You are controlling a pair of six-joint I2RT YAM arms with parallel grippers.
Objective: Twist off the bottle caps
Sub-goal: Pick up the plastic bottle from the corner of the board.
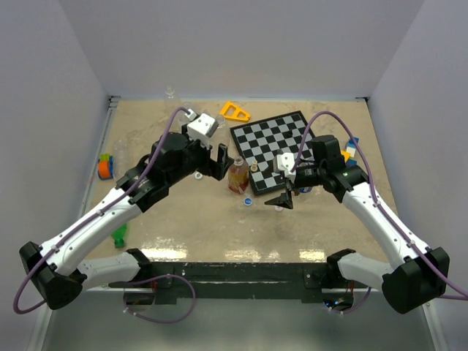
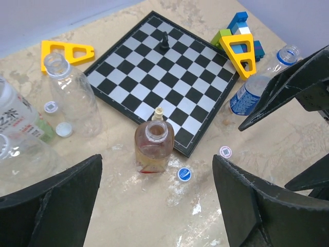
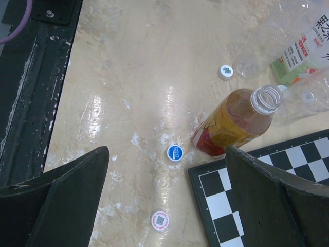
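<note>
From above I see the tabletop [image 1: 197, 227], the chessboard [image 1: 263, 142], and my left tool [image 1: 219, 161] and right tool [image 1: 284, 196], both with fingers wide apart, gripping nothing. The amber bottle [image 2: 153, 146] stands upright just beside the board's edge, mouth bare. Only the wrist views resolve print on the blue cap [image 3: 175, 152], lying flat beside the bottle.

Chessboard [image 2: 164, 87] flat; black chess piece [image 2: 164, 40] upright on it; yellow triangle [image 2: 67, 51] near corner.
</note>
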